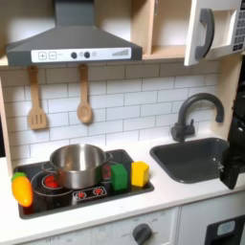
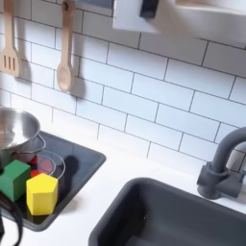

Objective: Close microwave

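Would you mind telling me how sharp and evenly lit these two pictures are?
First exterior view: soft throughout, evenly lit, faint glare on the steel pot, the microwave cut by the frame edge. Second exterior view: sharper on the wall tiles, yellow block slightly blurred, no harsh shadows.

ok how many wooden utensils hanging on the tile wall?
2. In the first exterior view, a slotted spatula hangs at the left under the range hood, and a wooden spoon hangs just right of it. None look hidden.
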